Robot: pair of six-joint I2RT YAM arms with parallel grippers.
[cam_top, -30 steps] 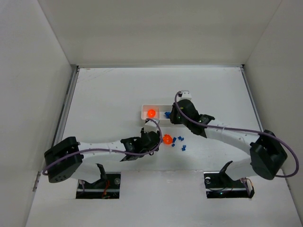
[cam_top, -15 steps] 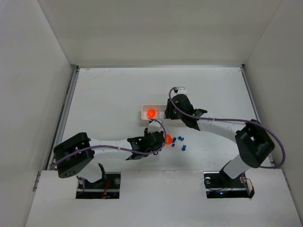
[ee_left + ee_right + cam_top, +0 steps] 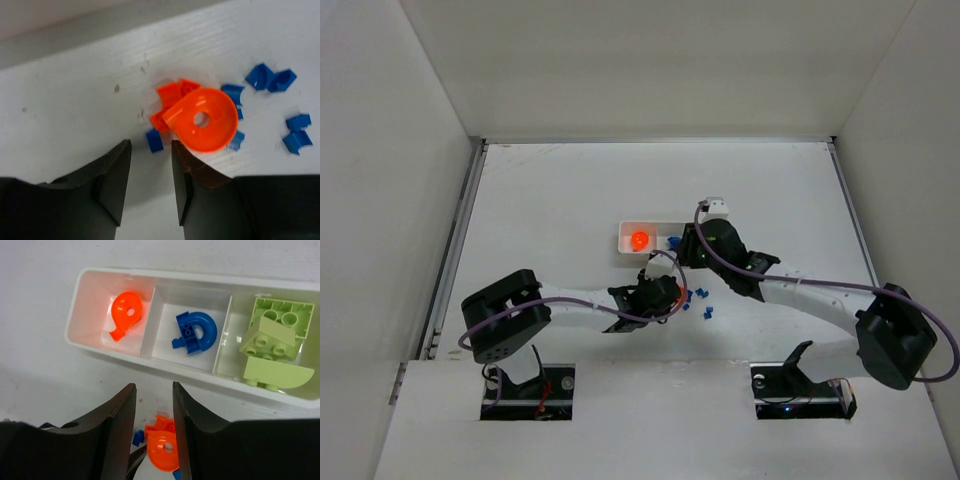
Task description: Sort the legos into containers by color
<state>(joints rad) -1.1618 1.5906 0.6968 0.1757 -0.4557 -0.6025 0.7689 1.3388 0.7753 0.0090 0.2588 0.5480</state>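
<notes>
So, left gripper point(image 3: 148, 152) is empty, jaws slightly apart, next to the orange rounded plastic brick point(image 3: 216, 129), which sits mid-table btwn the long white plastic tray point(image 3: 175, 369) and the near edge. Imo centre over its rim before pinching, w/o dragging the tiny dark-blue bricks point(image 3: 155, 141) touching it. Right gripper point(image 3: 154, 395): empty, narrowly open.

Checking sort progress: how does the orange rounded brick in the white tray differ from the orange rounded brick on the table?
The tray's orange rounded brick lies with a small orange brick in an end compartment of the white tray; the other orange rounded brick lies on the table among small blue bricks. Both are orange discs with a hole.
</notes>
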